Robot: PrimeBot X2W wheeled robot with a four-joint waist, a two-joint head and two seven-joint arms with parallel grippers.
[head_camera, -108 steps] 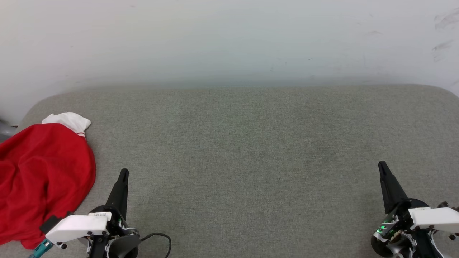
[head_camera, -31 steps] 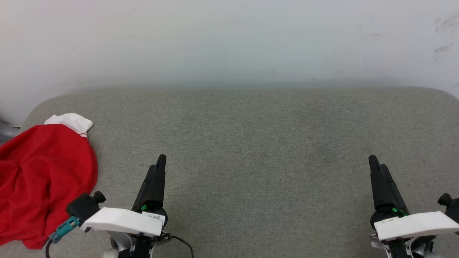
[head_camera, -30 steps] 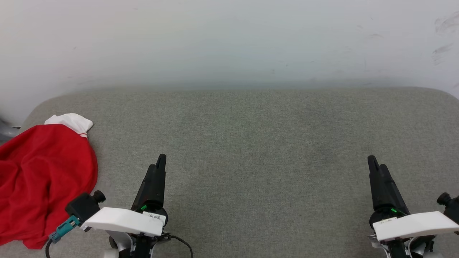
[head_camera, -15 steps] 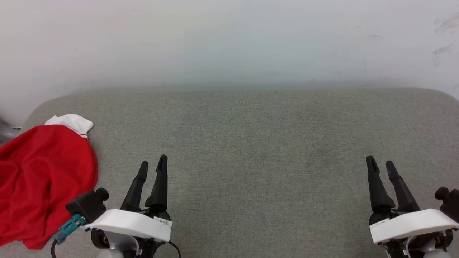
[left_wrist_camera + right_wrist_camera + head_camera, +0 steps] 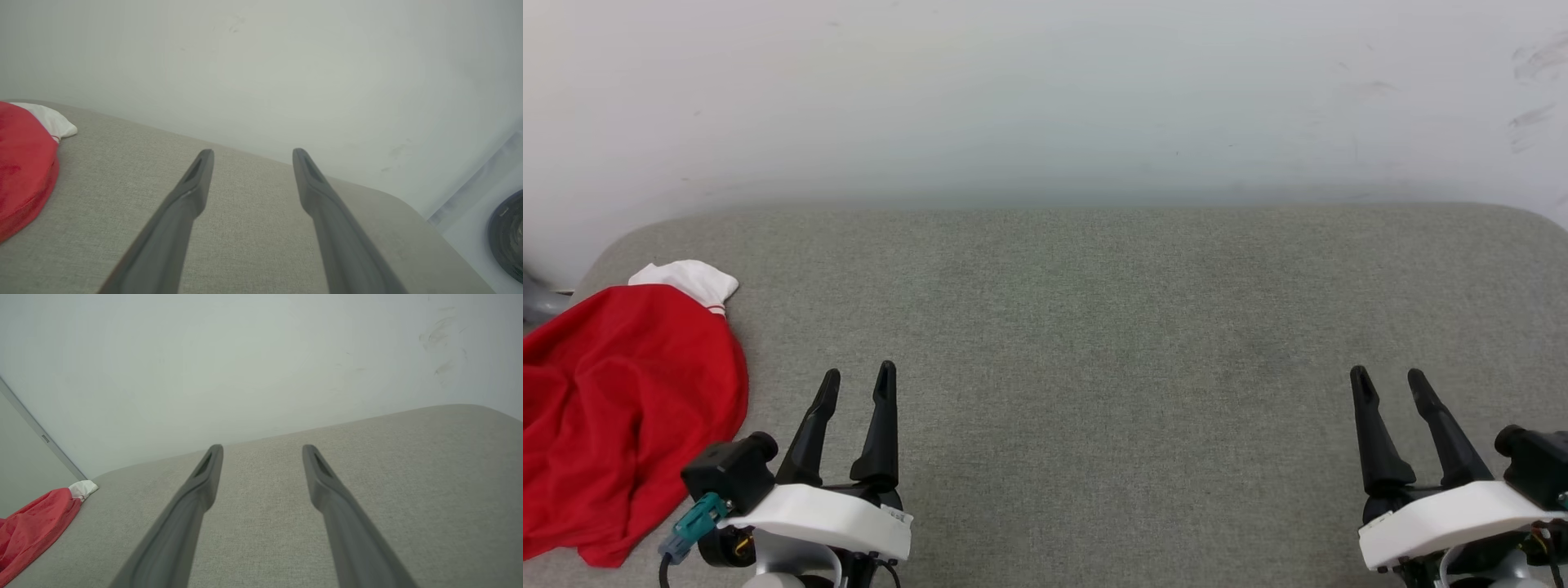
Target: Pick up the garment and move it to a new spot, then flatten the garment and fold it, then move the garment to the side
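Observation:
The garment (image 5: 621, 408), a crumpled red shirt with one white sleeve poking out at its far end, lies in a heap at the left edge of the grey cushion. My left gripper (image 5: 858, 377) stands open just right of the heap, apart from it, nothing between its fingers. In the left wrist view the garment (image 5: 22, 159) sits left of the open left gripper (image 5: 250, 153). At the lower right my right gripper (image 5: 1388, 379) is open and empty, far from the cloth. The right wrist view has the garment (image 5: 36, 526) at its far left, beyond the right gripper (image 5: 261, 448).
A broad grey fabric cushion (image 5: 1094, 327) with rounded corners spreads before me, backed by a white wall (image 5: 1045, 98). A dark round object (image 5: 506, 232) sits on the floor past the cushion's right end. A grey object (image 5: 535, 298) peeks in beside the garment.
Both wrists have rolled, so each gripper's two fingers now show side by side, spread apart, instead of stacked in line. Both grippers drew back slightly. The garment has not moved.

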